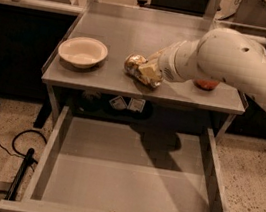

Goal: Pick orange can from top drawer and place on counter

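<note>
The orange can (pixel 134 63), crushed and shiny golden, sits in my gripper (pixel 146 72) over the middle front of the counter (pixel 120 30), low above the surface or touching it. The gripper's yellowish fingers (pixel 152 73) are closed on the can's right side. The white arm reaches in from the right. The top drawer (pixel 131 178) is pulled fully out below the counter, with nothing lying in it.
A white bowl (pixel 83 51) stands on the counter's left part. A red-orange apple (pixel 206 84) sits at the right, mostly hidden behind my arm. Small packets (pixel 127 103) lie under the counter. A black cable (pixel 18 155) runs on the floor at left.
</note>
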Motion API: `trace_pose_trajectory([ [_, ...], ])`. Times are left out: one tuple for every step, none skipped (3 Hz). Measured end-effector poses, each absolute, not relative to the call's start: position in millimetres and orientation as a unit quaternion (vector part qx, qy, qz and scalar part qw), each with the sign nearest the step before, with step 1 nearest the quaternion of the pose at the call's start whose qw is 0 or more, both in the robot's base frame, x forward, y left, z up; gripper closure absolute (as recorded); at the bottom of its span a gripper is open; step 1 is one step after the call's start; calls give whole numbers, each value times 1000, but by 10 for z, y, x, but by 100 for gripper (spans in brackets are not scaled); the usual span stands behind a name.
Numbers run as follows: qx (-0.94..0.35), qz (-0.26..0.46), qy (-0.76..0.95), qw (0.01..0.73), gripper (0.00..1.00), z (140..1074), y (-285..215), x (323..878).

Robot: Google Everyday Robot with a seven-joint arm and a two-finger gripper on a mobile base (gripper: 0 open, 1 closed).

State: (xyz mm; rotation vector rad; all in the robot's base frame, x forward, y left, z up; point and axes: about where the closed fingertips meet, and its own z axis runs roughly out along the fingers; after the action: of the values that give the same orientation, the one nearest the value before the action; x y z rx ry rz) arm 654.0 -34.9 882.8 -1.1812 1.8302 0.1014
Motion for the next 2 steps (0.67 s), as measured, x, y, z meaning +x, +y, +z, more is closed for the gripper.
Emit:
trace_pose_trajectory([
  [-479,49,747,459,100,8700,-328,6585],
  [-479,49,746,459,81,8739,-328,6585],
])
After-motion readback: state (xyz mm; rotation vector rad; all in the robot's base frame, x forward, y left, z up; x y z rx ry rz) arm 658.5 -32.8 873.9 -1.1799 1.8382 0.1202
